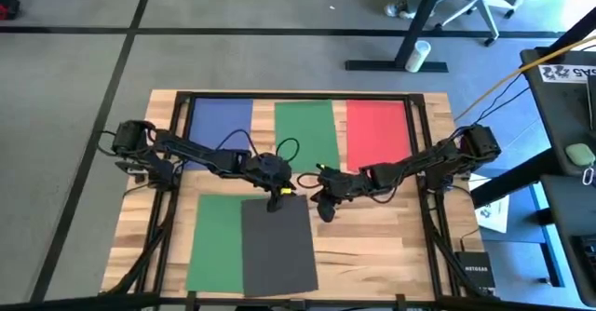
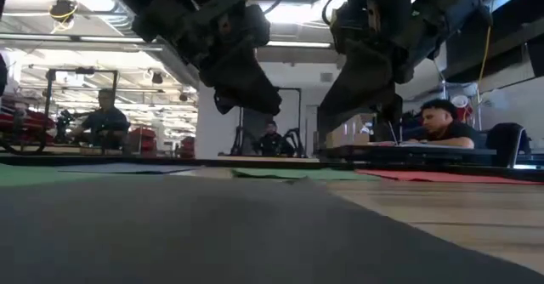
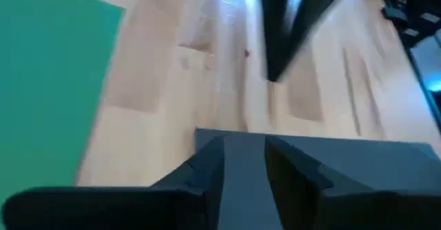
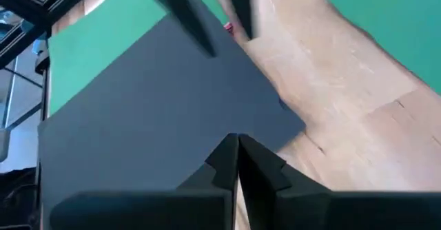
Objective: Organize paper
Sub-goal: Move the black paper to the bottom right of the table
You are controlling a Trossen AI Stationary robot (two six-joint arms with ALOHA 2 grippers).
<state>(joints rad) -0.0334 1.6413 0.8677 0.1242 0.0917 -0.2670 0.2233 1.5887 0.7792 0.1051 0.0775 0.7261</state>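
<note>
Blue (image 1: 221, 120), green (image 1: 305, 129) and red (image 1: 377, 129) sheets of paper lie flat side by side along the table's far side. Near the front, a dark grey sheet (image 1: 277, 246) lies partly over a second green sheet (image 1: 212, 241). My left gripper (image 1: 277, 202) hovers over the dark sheet's far edge (image 3: 358, 144). Its fingers are a little apart, and the sheet shows through the gap (image 3: 244, 164). My right gripper (image 1: 325, 213) is shut (image 4: 238, 154) just above the dark sheet's far right corner (image 4: 293, 123). The low view shows both grippers clear of the table.
A black frame (image 1: 424, 143) runs around the table top, and cables trail from both arms. Bare wood (image 1: 372, 250) lies to the right of the dark sheet. People sit at desks in the room beyond (image 2: 442, 118).
</note>
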